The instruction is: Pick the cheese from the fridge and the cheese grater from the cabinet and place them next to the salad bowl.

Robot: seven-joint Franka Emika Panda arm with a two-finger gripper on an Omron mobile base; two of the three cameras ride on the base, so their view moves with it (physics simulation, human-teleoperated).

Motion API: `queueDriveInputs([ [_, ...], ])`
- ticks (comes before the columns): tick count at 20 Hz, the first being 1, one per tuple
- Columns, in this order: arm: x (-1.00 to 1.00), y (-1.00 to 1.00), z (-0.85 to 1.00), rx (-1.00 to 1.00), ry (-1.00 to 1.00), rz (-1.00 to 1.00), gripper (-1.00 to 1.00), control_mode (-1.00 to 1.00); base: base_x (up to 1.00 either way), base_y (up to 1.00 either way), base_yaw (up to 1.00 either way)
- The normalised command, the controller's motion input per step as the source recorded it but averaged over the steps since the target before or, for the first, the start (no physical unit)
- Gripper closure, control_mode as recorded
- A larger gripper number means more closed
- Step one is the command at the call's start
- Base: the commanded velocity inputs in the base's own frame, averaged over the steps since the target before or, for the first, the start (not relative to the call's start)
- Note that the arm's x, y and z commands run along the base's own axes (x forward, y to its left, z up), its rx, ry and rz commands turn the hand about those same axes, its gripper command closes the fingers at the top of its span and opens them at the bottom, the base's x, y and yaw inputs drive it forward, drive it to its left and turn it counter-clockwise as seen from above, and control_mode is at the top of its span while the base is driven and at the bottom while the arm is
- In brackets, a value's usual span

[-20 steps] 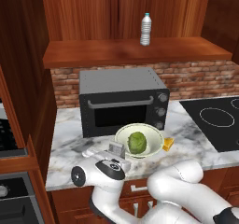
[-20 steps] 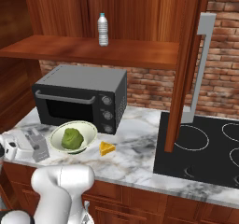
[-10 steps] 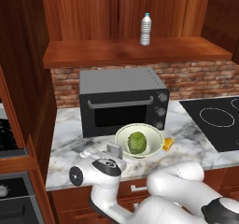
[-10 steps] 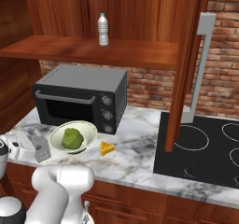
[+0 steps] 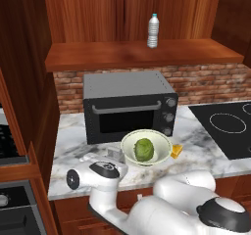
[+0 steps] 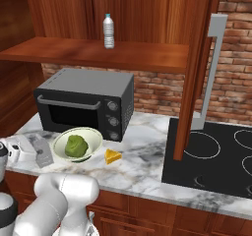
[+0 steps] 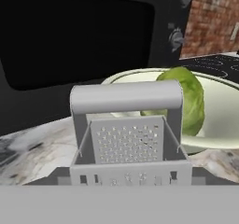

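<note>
Marble counter (image 6: 147,151) under the wooden shelf is where you are working, with the dark toaster oven (image 5: 128,105) at the back and the cooktop (image 6: 216,161) off to one side. You have the salad bowl (image 5: 128,143) in front of the oven, holding its lettuce ball (image 5: 144,149), and the cheese (image 6: 112,156) already lies on the marble just beside the bowl. The cheese grater (image 7: 129,141) sits on the counter on the bowl's other side, close to the rim; whether it touches you cannot tell. In the hand view it stands upright, handle uppermost, straight ahead of the camera. The gripper's fingers are visible there at the bottom, one on each side of the grater, but you cannot tell whether the jaws are apart or clamped on the grater. That is your main risk: if the fingers grip or catch the grater as you pull the arm away, you could drag or tip it, and its tapering body looks easy to topple. Watch the bowl too, since a sideways swing could knock the grater into it.
</note>
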Motion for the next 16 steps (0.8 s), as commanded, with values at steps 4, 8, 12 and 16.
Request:
queueDriveInputs([
  [4,0.0,0.0,-0.23,0.0,-0.05,0.0,-1.0,-1.0,0.0,0.0,0.0],
  [8,0.0,0.0,-0.15,0.0,-0.09,0.0,-1.0,-1.0,0.0,0.0,0.0],
  [12,0.0,0.0,-0.04,-0.02,-0.17,0.0,-1.0,-1.0,0.0,0.0,0.0],
  [16,0.0,0.0,0.0,0.0,-0.1,0.0,-1.0,-1.0,0.0,0.0,0.0],
])
